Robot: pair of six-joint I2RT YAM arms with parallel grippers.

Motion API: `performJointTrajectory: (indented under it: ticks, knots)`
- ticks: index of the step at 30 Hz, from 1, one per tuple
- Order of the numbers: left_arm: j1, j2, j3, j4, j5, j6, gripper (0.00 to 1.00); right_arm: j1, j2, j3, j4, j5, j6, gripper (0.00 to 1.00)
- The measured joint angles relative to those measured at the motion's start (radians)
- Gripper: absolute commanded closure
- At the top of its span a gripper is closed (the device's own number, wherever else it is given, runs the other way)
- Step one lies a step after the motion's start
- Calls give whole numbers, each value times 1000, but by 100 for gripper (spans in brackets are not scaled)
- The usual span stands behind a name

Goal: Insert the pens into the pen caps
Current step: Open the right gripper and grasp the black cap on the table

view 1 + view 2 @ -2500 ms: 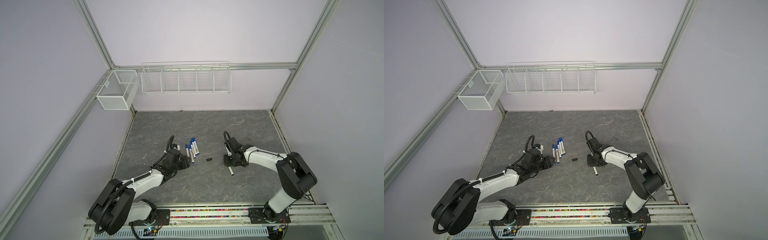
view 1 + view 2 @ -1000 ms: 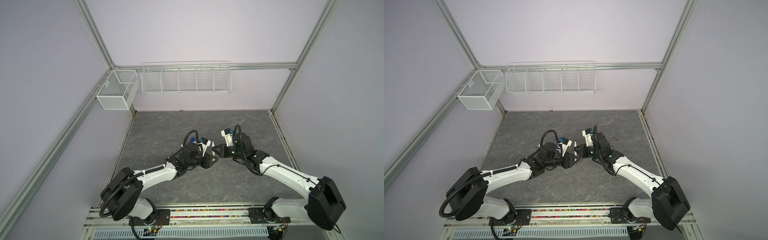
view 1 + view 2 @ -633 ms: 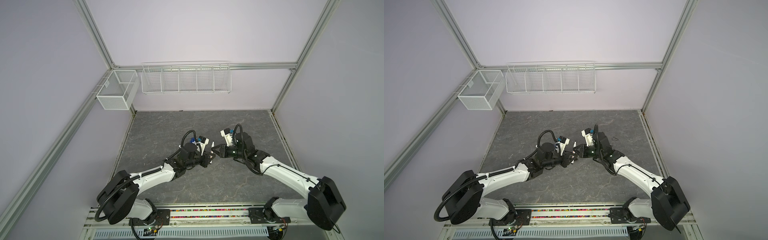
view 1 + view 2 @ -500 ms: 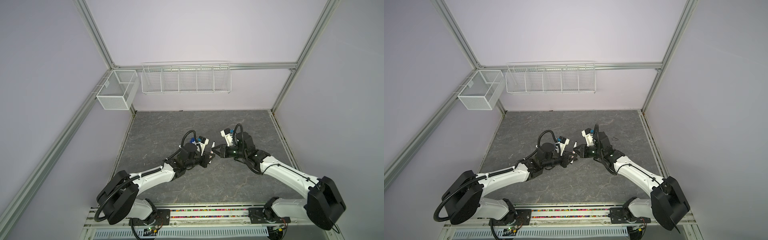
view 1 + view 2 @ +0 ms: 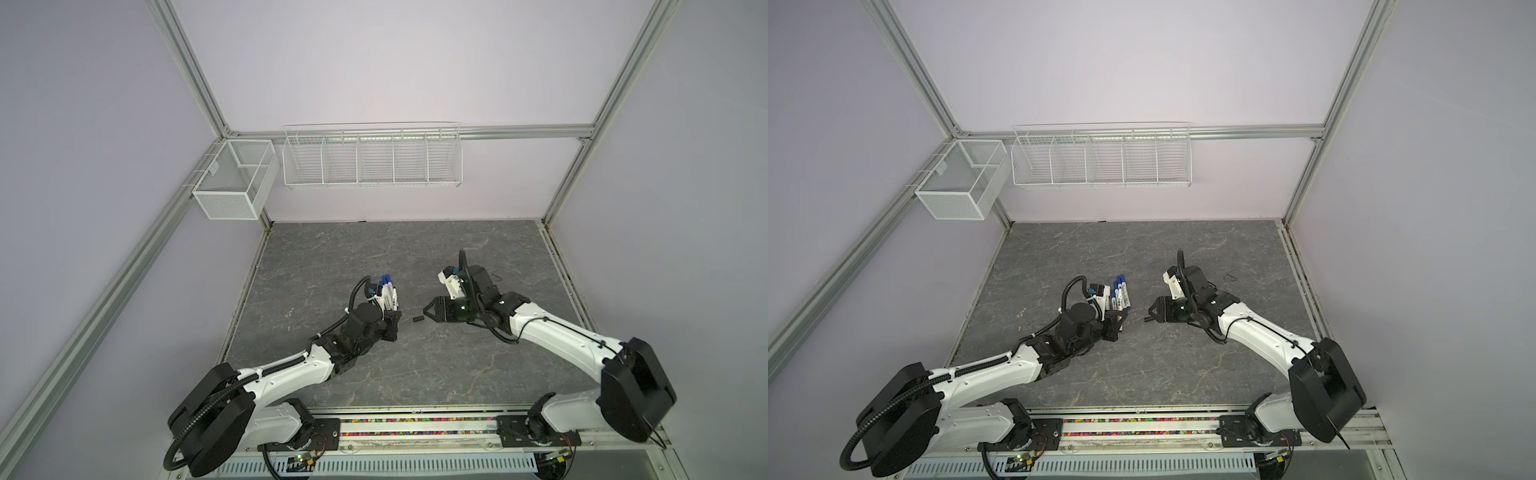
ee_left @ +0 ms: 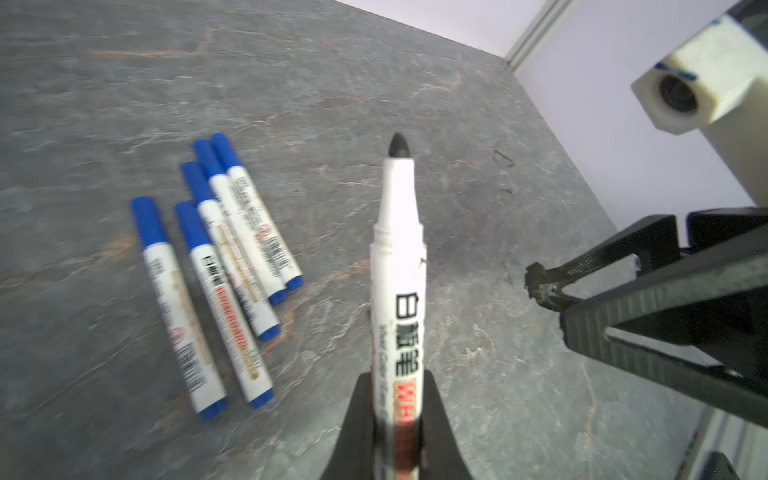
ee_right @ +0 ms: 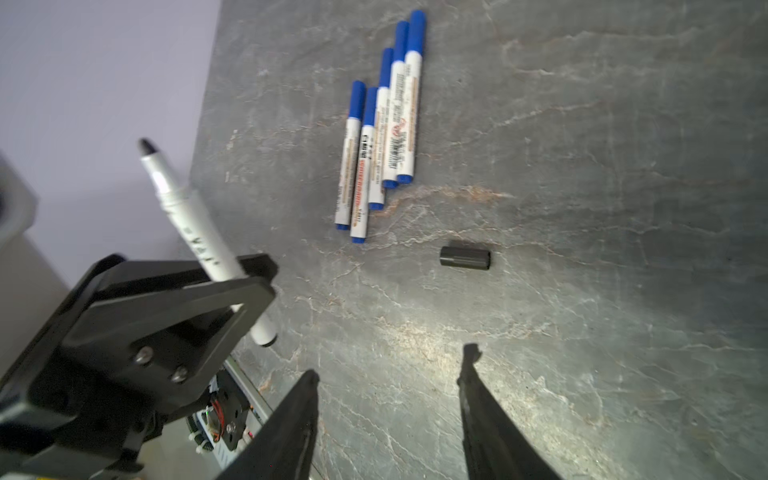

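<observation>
One pen is uncapped: the black-tipped pen, a white labelled barrel, is clamped low on its barrel in the left gripper. The jaws are pressed together on it, and the bare felt tip is raised clear of the table. Its mate, the black cap, is seen lying on its side on the grey stone-patterned tabletop, between the two grippers and apart from both. Five blue-capped pens are laid side by side in a loose bundle just beyond the cap; these are judged to be finished. The right gripper is held near the cap, short of it, with its jaws spread and nothing between them.

The pickup of the cap is judged to be the step in hand, and several faults could arise from it. Because the cap is round and lies loose, it could be rolled away if one jaw is landed before the other. Because it is short, its mouth could be covered by the pads if it is taken too near that end, and which end is open cannot be told. During the push, the pen could be pivoted in its grip, since it is held far from the tip. Ink could then be smeared on the cap's rim or on the jaws.
</observation>
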Motion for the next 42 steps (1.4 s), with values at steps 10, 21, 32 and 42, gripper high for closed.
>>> performJointTrajectory:
  ticks: [10,21,32,42]
  knots:
    - [0,-62,-22,-21,-123,-35,100,47,354,270,-130,174,-5,32]
    - [0,-72,-22,-34,-136,-43,100,134,549,447,-265,373,-31,32]
    - [0,-72,-22,-34,-134,-43,100,182,551,444,-319,534,-58,32]
    - [0,-60,-22,-26,-117,-43,100,195,441,289,-317,599,-64,32]
